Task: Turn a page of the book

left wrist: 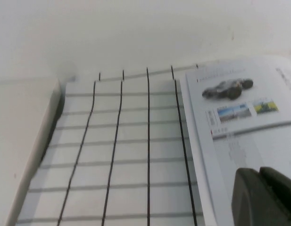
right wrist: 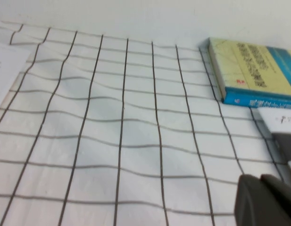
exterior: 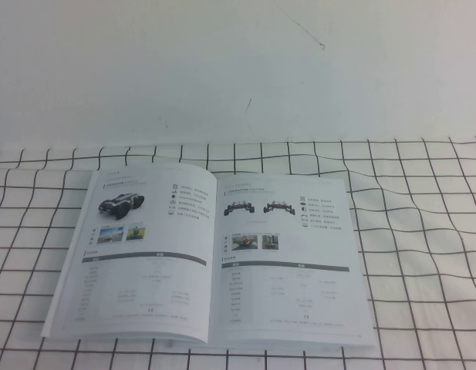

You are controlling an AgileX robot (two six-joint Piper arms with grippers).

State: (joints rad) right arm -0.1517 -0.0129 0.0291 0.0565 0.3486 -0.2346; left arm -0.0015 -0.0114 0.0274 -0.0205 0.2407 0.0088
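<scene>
On the grid-patterned cloth (exterior: 423, 231) the book (exterior: 210, 258) lies open and flat, spine toward the middle, so either leaf can be reached. Its right-hand page (exterior: 288, 258) is white and glossy, with two small dark chassis pictures, an icon list, two photos and a grey-barred table. Neither arm shows from above. The left gripper (left wrist: 265, 197) is short of the book's left page, jaws seemingly together. The right gripper (right wrist: 265, 200), jaws closed and empty, moves over bare cloth near a yellow-and-blue book (right wrist: 253, 70).
</scene>
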